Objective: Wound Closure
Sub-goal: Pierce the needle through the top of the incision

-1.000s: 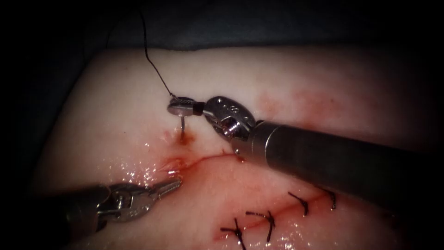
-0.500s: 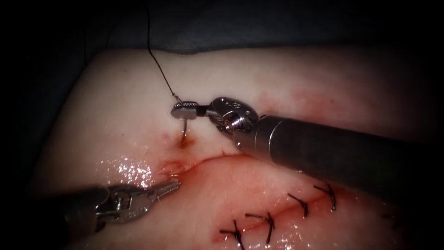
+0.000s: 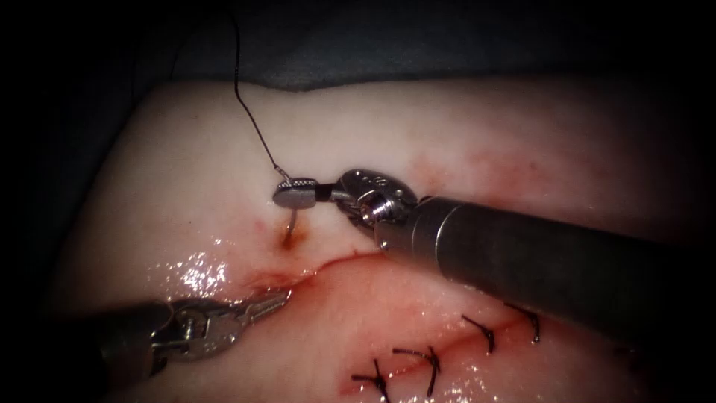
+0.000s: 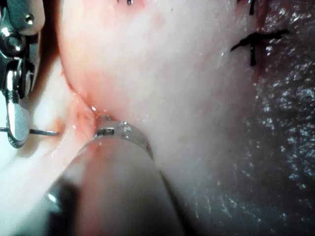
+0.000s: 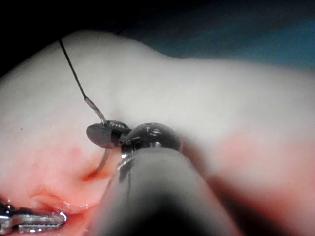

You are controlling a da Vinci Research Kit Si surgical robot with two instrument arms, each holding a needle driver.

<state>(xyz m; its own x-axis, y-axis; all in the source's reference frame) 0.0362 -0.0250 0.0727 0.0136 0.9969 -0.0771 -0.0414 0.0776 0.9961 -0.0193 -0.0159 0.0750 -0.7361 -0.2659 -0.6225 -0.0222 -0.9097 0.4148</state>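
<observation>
While the right pincer (image 3: 294, 194) clamps the needle (image 3: 291, 224) entering tissue (image 3: 186, 172), the left pincer (image 3: 265, 304) rests closed, empty.

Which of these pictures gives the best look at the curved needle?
The endoscope view: the needle hangs from the right tool, its point in the tissue above the cut. The right wrist view shows it, partly behind the jaws; the left wrist view shows a thin sliver.

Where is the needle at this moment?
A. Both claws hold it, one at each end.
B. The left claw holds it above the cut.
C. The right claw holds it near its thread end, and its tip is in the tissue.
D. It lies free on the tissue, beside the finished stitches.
C: the right claw grips the needle near where the thread joins, and the tip enters the tissue above the cut.
</observation>
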